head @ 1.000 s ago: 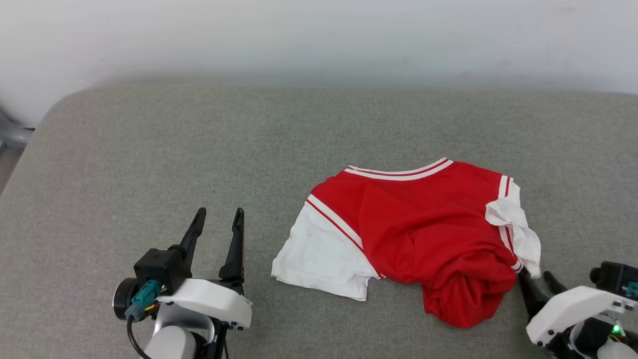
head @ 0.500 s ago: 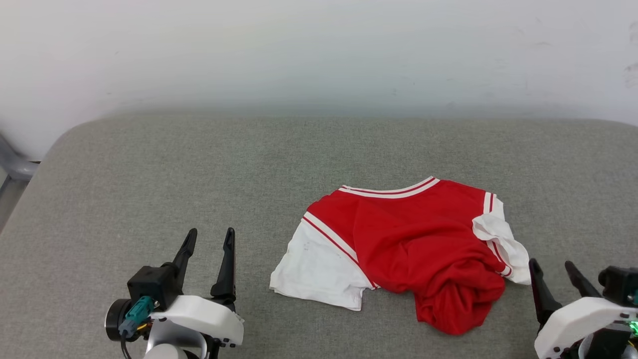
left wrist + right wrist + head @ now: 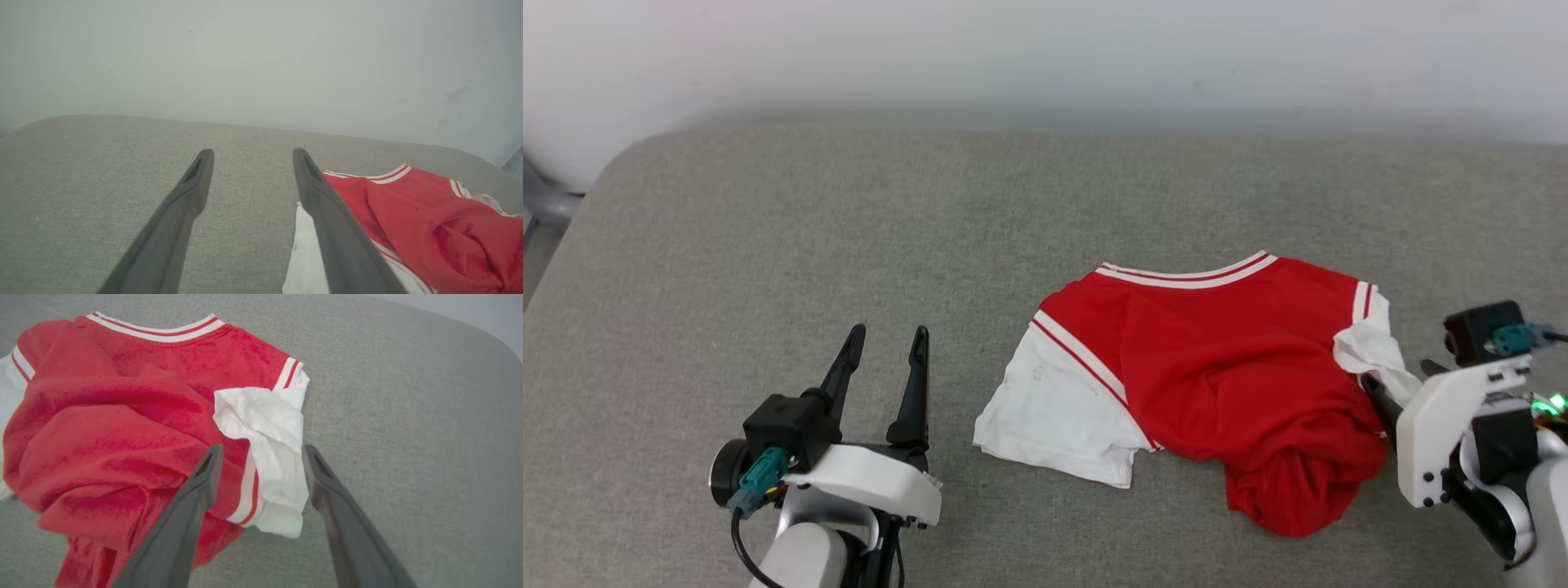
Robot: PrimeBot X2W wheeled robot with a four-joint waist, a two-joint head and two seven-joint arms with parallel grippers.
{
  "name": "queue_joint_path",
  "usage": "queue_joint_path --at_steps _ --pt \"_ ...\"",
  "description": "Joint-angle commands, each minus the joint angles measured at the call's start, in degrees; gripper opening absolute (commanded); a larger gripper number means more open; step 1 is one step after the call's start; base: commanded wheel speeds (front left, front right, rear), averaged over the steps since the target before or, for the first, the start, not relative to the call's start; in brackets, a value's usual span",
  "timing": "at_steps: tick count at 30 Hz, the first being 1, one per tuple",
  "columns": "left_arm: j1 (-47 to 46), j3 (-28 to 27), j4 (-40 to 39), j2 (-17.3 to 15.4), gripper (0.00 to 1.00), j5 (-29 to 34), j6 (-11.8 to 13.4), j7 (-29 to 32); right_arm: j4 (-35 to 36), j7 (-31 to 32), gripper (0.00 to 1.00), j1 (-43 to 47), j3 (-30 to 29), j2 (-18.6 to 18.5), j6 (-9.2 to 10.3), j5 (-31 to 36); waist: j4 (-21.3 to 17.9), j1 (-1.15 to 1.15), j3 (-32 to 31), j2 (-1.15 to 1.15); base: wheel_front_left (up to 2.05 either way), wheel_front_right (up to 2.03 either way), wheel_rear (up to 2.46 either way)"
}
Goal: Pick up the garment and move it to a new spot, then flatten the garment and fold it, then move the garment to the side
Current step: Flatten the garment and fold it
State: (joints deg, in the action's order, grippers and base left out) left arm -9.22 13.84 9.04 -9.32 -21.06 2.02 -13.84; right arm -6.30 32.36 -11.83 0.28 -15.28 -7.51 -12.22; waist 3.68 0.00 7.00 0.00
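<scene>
– Right gripper (image 3: 262, 451): report state and position.

– Fingers spread, nothing pinched. In the right wrist view they stand to either side of the bunched right sleeve (image 3: 265, 416) of the garment (image 3: 1225, 367). Contact with the cloth cannot be confirmed.

– Change over the last second?

– 1 second ago this gripper sat low at the garment's near right corner, fingertips at the sleeve hem. 0.5 seconds ago it stood clear of the cloth. It is now higher and turned in over the sleeve. The head view shifted between pictures, so part of the apparent motion is the camera's. The garment's outline matches in all 3 head pictures, so it has not been lifted or dragged.

– Left gripper (image 3: 888, 332)?

– Fingers spread, empty, over bare cushion (image 3: 768, 245). It is near the flat left sleeve (image 3: 1054, 408) but apart from it, and its place relative to the garment is unchanged.

– Garment location?

– On the cushion, right of centre, with the collar toward the wall. The lower body is crumpled in a heap on the robot's side.

– Meaning for the task?

– Judgement: step 1, the pick-up, is not yet done. The right gripper appears re-aimed for a pinch on the sleeve. Relocating, flattening, folding and moving aside all remain.
</scene>
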Motion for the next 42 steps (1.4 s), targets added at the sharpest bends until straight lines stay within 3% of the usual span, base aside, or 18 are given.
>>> queue_joint_path --at_steps 1,9,10,11,17,26,30,31,32,33,42 --pt "-1.05 0.04 -0.13 0.09 1.00 0.12 -0.29 -0.38 -1.01 1.26 1.00 -1.77 1.58 -1.19 0.04 -0.34 0.93 0.00 1.89 0.00 0.00 0.00 0.00" --pt "-3.36 0.08 0.80 0.80 1.00 0.28 -0.76 -1.02 -6.35 4.07 1.00 -8.75 8.25 -6.19 0.05 -1.26 1.68 0.00 5.21 0.00 0.00 0.00 0.00" --pt "-3.49 -0.01 0.98 0.86 1.00 0.28 -0.78 -1.00 -7.09 3.94 0.38 -9.19 8.52 -6.33 0.04 -1.55 1.64 0.00 5.37 0.00 0.00 0.00 0.00" --pt "-3.55 -0.09 1.11 0.92 1.00 0.29 -0.82 -1.05 -7.64 3.23 0.00 -9.68 8.42 -6.40 0.04 -1.49 1.58 0.00 5.45 0.00 0.00 0.00 0.00" --pt "-3.36 -0.72 1.62 0.90 1.00 0.38 -0.78 -1.28 -9.79 -0.44 0.00 -10.64 3.75 -5.26 0.04 -2.25 0.49 0.00 5.30 0.00 0.00 0.00 0.00" --pt "-3.22 -0.95 1.92 0.71 1.00 0.57 -0.93 -1.40 -13.94 -5.23 0.00 -5.19 -13.91 0.05 0.03 -2.28 -0.74 0.00 4.30 0.00 0.00 0.00 0.00" --pt "-2.94 -1.15 1.69 0.34 1.00 0.54 -0.87 -1.41 -16.31 -7.63 0.00 -3.07 -18.50 2.85 0.04 -2.02 -1.36 0.00 4.47 0.00 0.00 0.00 0.00" --pt "-2.86 -1.22 1.69 0.24 1.00 0.51 -0.85 -1.42 -17.01 -8.41 0.13 -2.73 -18.98 3.21 0.04 -1.48 -1.50 0.00 4.48 0.00 0.00 0.00 0.00" --pt "-2.78 -1.20 1.72 0.14 1.00 0.46 -0.85 -1.42 -17.77 -9.23 0.49 -2.60 -19.37 4.09 0.05 -1.79 -1.67 0.00 4.53 0.00 0.00 0.00 0.00" --pt "-2.72 -1.17 1.83 0.04 1.00 0.43 -0.86 -1.42 -18.32 -10.36 1.00 -2.61 -19.61 4.53 0.04 -1.62 -1.77 0.00 4.51 0.00 0.00 0.00 0.00" --pt "-1.83 -1.17 2.39 -0.61 1.00 -0.07 -0.53 -1.07 -16.38 -28.09 1.00 -2.50 -21.70 7.20 0.03 0.35 -2.48 0.00 2.72 0.00 0.00 0.00 0.00"
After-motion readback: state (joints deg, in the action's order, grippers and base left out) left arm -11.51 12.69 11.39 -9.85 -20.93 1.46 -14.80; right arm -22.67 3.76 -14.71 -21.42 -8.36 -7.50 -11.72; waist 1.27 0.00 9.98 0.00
